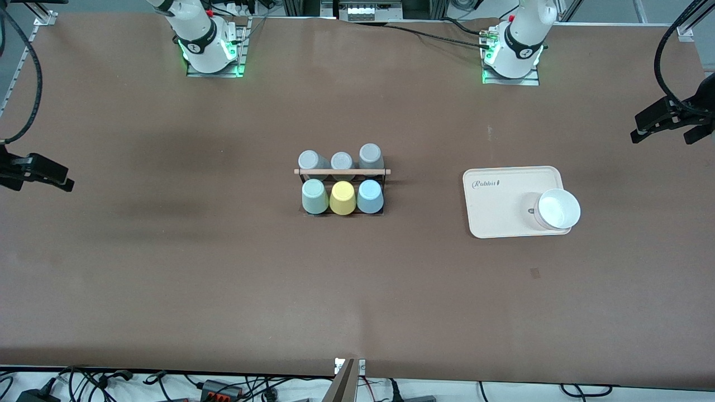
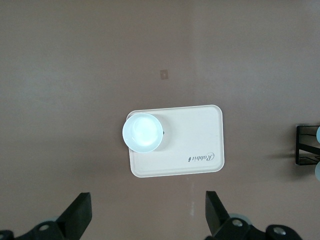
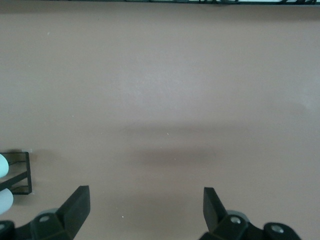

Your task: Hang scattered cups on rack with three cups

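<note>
The rack [image 1: 342, 171], a black wire frame with a wooden rod on top, stands mid-table. On its row nearer the front camera sit a mint cup [image 1: 314, 196], a yellow cup [image 1: 342, 197] and a light blue cup [image 1: 369, 196], all bottom up. Three grey cups [image 1: 342, 161] fill the farther row. My left gripper [image 2: 148, 200] hangs open and empty, high over bare table beside the cream tray [image 2: 190, 145]. My right gripper [image 3: 146, 192] is open and empty over bare table, with a corner of the rack [image 3: 20, 172] at the edge of its view. Both hands show in the front view.
The cream tray [image 1: 497, 206] lies toward the left arm's end of the table, with a white bowl [image 1: 557, 209] on its corner nearer the front camera. My black grippers [image 1: 39, 170] [image 1: 670, 117] reach in at both ends of the table.
</note>
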Controlling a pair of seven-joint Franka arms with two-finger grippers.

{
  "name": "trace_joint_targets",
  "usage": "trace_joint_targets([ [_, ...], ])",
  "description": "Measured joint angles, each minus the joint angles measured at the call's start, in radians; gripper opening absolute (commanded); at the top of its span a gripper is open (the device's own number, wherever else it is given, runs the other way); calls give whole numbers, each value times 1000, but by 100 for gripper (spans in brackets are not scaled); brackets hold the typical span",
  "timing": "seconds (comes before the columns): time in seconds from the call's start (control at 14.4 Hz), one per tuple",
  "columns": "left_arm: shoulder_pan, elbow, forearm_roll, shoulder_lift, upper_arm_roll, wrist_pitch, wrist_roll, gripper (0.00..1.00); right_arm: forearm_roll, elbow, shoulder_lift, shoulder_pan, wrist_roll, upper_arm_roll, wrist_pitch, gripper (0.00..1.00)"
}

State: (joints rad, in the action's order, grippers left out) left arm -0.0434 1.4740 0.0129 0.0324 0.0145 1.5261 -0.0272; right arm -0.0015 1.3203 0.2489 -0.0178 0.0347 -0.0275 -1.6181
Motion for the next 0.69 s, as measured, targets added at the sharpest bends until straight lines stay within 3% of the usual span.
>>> trace_joint_targets([
  [0.28,-1,0,0,0,0,0,0,100,-34,173,-116,0,0,2,-43,100],
  [0.69,-3,0,0,0,0,0,0,100,-34,343,-246,0,6,5,-49,100],
])
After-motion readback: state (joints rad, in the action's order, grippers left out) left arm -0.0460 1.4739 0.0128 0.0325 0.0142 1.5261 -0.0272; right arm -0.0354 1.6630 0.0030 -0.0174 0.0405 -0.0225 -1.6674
